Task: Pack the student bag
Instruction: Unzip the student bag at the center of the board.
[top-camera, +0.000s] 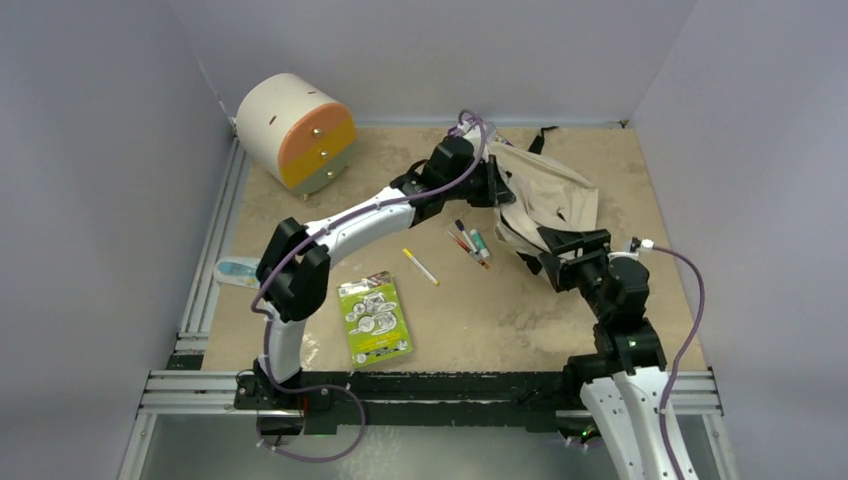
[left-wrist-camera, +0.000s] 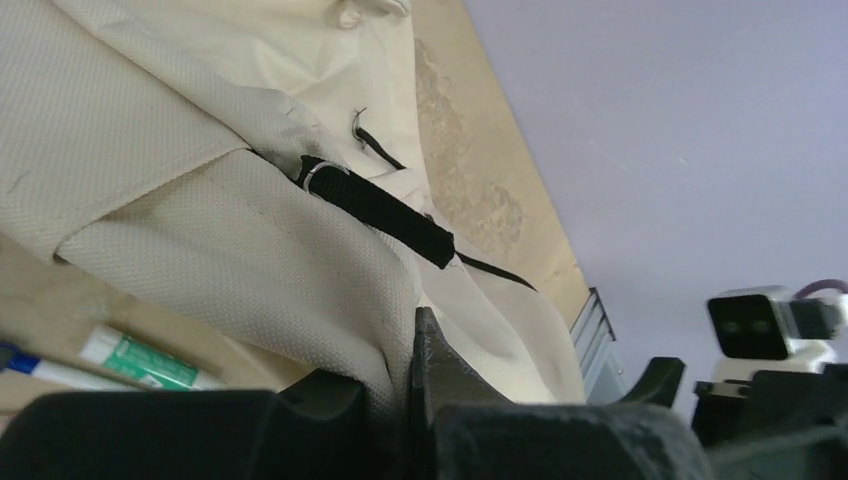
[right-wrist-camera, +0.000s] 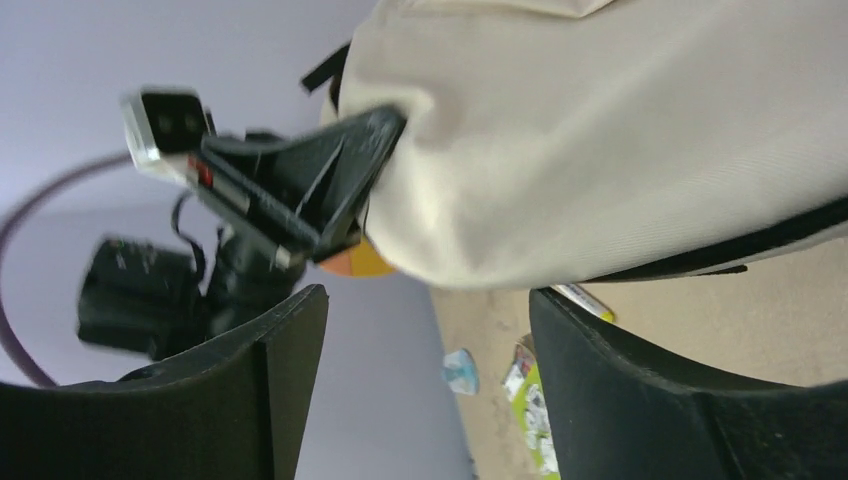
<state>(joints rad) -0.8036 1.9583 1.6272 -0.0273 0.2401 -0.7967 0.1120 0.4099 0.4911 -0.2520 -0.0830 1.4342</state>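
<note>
The bag (top-camera: 550, 195) lies on the far right part of the table. It is crumpled. Its long side runs from far to near and leans a little to the right as it comes near.

Your left claw (left-wrist-camera: 400, 375) is pinched tight on a fold of the bag's cloth, on the bag's left side, toward the far end. Your right claw (right-wrist-camera: 428, 300) is at the bag's near end. It is wide and holds nothing. The bag bulges just above it, and you can see bare table through the gap.

So both claws are right at the bag, one on each end. The left one has it and the right one is free.

The things to pack lie to the left of the bag. Some pens (top-camera: 470, 242) are just beside it, to the left of both claws. A yellow pen (top-camera: 420, 266) is a bit more left. A green pack (top-camera: 375, 320) is nearer to you and well apart from the bag.

I think the free right claw should take hold of the bag, which lies right at it. I cannot tell from here where the bag's mouth opens.
</note>
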